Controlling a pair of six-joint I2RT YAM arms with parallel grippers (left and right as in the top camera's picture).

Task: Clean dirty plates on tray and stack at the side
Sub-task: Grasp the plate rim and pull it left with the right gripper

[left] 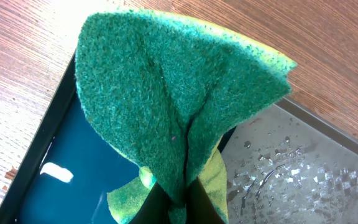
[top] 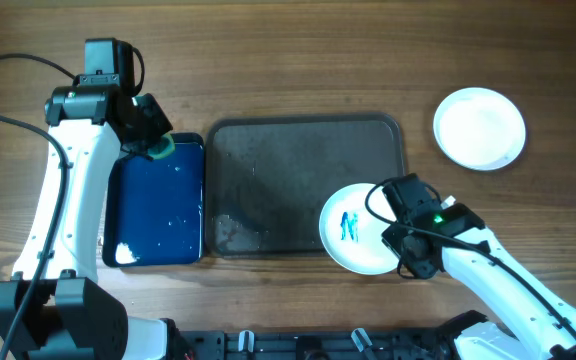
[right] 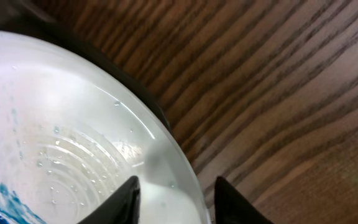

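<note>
Straddling the rim of the scribbled plate (right: pixel 73 124) with right gripper (right: pixel 179 199) jaws, one finger inside, one outside; tight or loose, cannot tell. Pinching green sponge (left: pixel 166 106) firmly in left gripper (left: pixel 178 208).

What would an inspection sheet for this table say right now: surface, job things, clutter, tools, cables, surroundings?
Surface: wooden table.
Job's things: grey tray, wet; marked plate overhanging its near right corner; plain plate on the table, far right.
Clutter: blue tray beside the grey tray, wet.
Tools: left tool shut on green sponge above the blue tray's corner; right tool straddles the marked plate's rim, grip unclear.
Cables: black cable loops at the table's far left.
Surroundings: nothing seen.
</note>
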